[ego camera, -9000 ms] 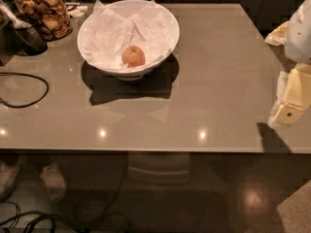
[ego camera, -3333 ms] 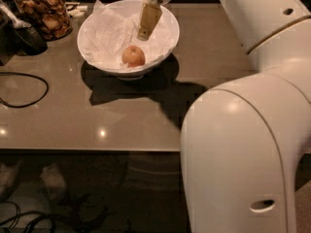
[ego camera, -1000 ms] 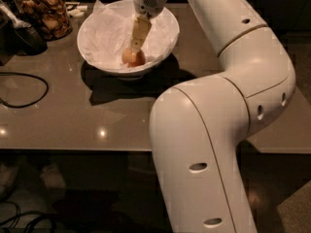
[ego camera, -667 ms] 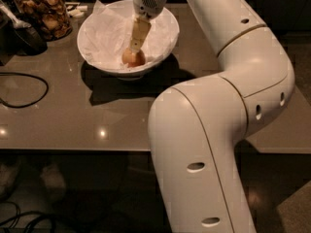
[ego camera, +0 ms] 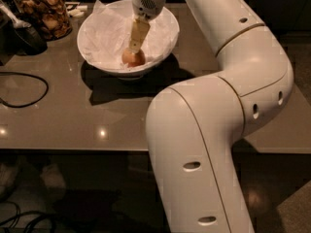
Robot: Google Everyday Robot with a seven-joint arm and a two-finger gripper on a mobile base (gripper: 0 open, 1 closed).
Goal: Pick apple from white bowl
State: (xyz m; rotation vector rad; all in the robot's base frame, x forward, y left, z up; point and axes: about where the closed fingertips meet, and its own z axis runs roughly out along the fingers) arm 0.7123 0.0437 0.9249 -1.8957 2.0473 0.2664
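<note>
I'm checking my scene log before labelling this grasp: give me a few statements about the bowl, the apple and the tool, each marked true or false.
1. The apple lies in the white bowl. True.
2. The tool hangs over the glass jar of snacks. False: it reaches down into the bowl, right at the apple.
3. The jar stands at the picture's left of the bowl. True.
4. The black cable lies inside the bowl. False: it lies on the table, at the left edge.
</note>
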